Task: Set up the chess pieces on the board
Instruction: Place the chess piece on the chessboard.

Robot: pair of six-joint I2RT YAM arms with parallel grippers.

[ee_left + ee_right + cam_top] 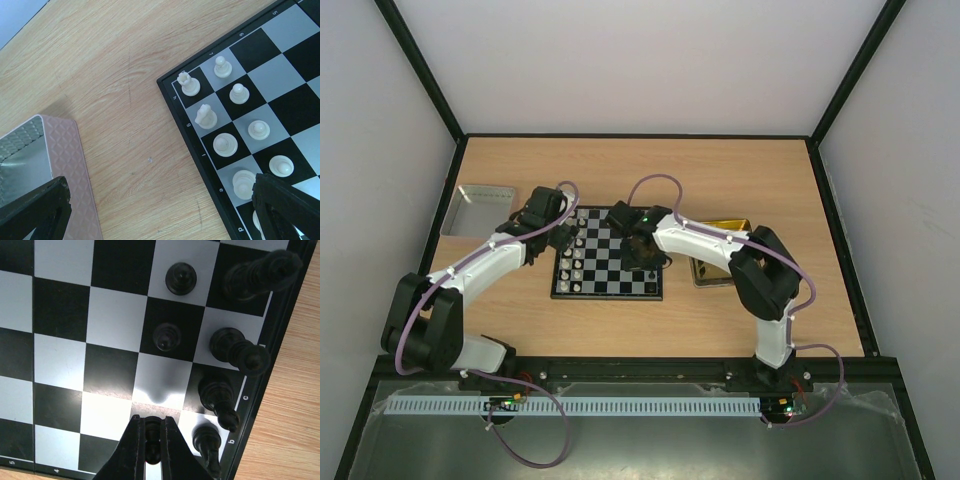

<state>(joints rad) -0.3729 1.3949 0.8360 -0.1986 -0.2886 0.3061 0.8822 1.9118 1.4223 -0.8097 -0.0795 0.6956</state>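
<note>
Nearest the bases, the left arm (470, 270) reaches up and right, and the right arm (760, 280) bends left over the table (720, 170).

The left gripper (159, 197) has its 2 fingers (35, 212) spread wide with nothing between them. It hangs over bare wood between the silver tray (65, 165) and the left edge of the board (615, 275). One finger is over the tray wall and the other over the board's squares.

In the left wrist view, a white rook (189, 84) stands on the board's corner square with a white knight (206, 116) on the next square. White pawns (239, 92) stand in the row just inside them.

The right gripper (151, 422) is over the board's right side, its fingers pinched tight on a small black piece (152, 445). I cannot tell whether that piece touches the square under it. Beyond it, 2 black pawns (167, 336) stand on their squares. 4 taller black pieces (237, 350) line the edge row beside the frame.

From the top view, white pieces fill the board's 2 left columns. The board lies flat mid-table. The silver tray is well apart to its left, and the yellow tray (708, 272) is to its right, partly hidden by the right arm.
</note>
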